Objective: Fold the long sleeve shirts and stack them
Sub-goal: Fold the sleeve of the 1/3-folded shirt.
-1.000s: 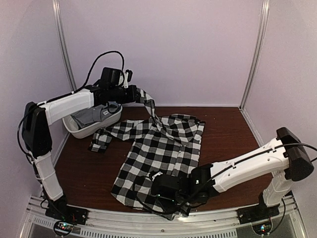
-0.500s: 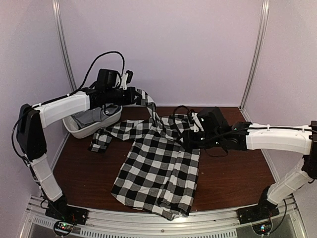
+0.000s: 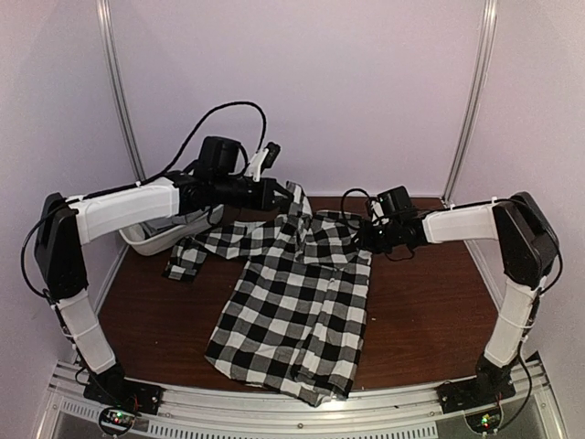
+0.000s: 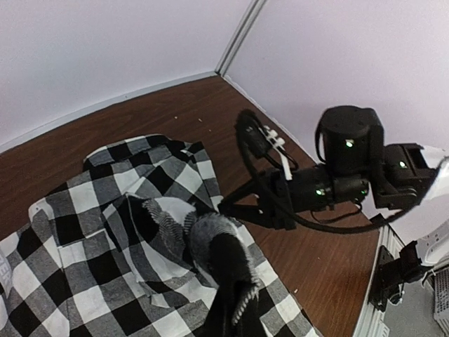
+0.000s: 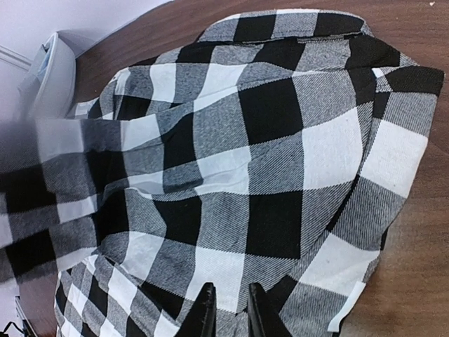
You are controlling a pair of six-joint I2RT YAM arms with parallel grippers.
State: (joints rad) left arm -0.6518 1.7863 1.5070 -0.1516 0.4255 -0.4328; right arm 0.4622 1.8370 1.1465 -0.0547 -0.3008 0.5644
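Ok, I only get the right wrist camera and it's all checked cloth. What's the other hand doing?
Observer: The left hand is shut on a narrow part of the checked shirt, likely a sleeve, holding it up off the table.
Operator: Is the whole shirt up?
Observer: No, its body lies spread on the table, hem toward the near edge.
Operator: Where's my hand then?
Observer: The right hand sits low at the shirt's far right edge, facing the left one.
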